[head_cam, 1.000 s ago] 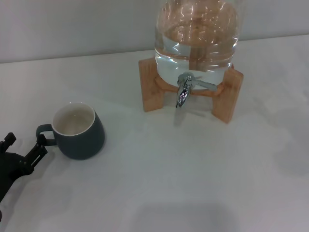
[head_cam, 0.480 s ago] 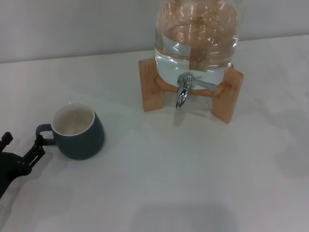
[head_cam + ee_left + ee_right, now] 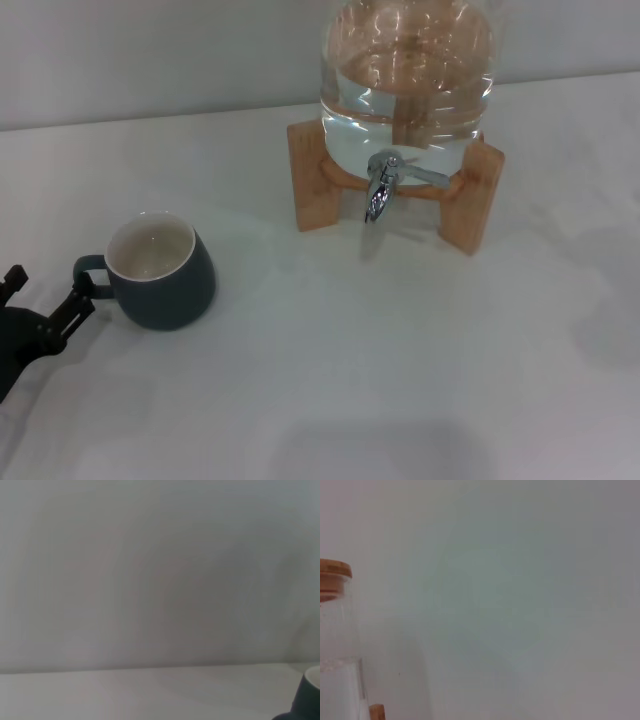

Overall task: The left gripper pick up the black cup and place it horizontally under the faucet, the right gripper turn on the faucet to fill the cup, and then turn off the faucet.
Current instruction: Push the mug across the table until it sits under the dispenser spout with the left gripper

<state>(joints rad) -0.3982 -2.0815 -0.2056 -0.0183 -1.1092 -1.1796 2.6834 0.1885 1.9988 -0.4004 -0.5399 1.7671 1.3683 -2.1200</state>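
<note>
The black cup (image 3: 165, 272) stands upright on the white table at the left, cream inside showing, its loop handle (image 3: 86, 270) pointing left. My left gripper (image 3: 46, 288) is at the left edge, just beside that handle, open, with nothing between its fingers; one fingertip (image 3: 78, 303) lies right under the handle. A sliver of the cup (image 3: 311, 696) also shows in the left wrist view. The chrome faucet (image 3: 381, 190) juts from the clear water jar (image 3: 405, 90), well to the right of the cup, with nothing under it. My right gripper is out of view.
The jar rests on a wooden stand (image 3: 312, 190) at the back centre, near the wall. The right wrist view shows the jar (image 3: 337, 680) and its wooden lid (image 3: 334, 572) against the wall. Bare white tabletop (image 3: 400, 350) stretches in front of the stand.
My left gripper has slid slightly to the left, away from the cup. The cup and the faucet have not moved.
</note>
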